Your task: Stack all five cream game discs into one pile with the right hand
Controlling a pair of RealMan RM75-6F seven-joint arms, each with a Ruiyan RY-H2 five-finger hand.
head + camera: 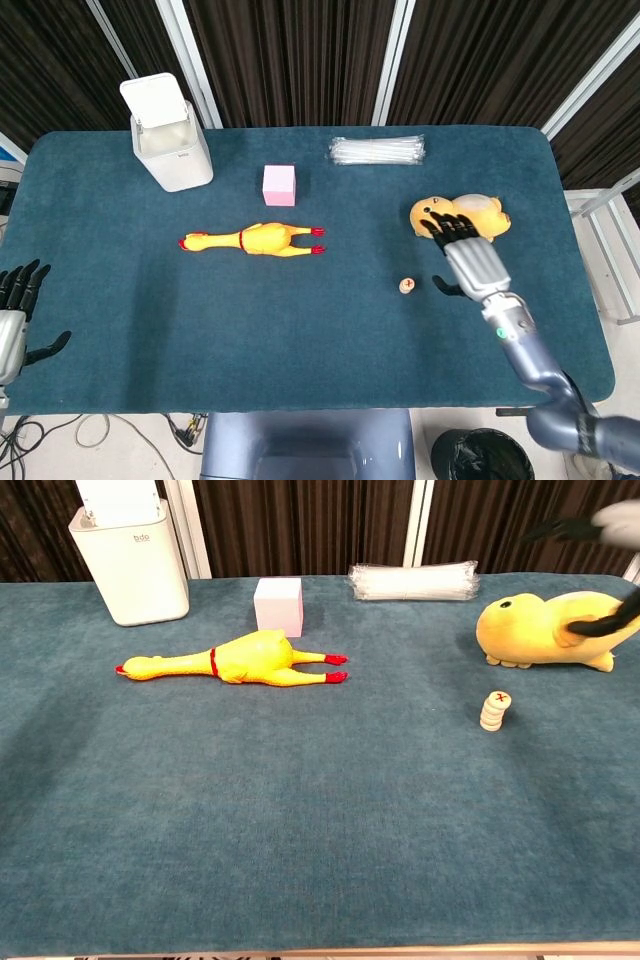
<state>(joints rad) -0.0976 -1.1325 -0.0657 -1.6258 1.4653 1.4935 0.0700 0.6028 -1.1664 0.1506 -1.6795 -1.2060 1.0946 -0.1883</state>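
Standing alone, disc pile (pixel 494 711) lies apart from raised right hand (pixel 470 256).

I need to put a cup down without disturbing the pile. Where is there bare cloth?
The widest bare patch is the near half of the table, in front of the rubber chicken and left of the disc pile. Another lies between the bin and the left edge. It is crowded on the right: the plush toy and the right robot hand sit close behind the pile.
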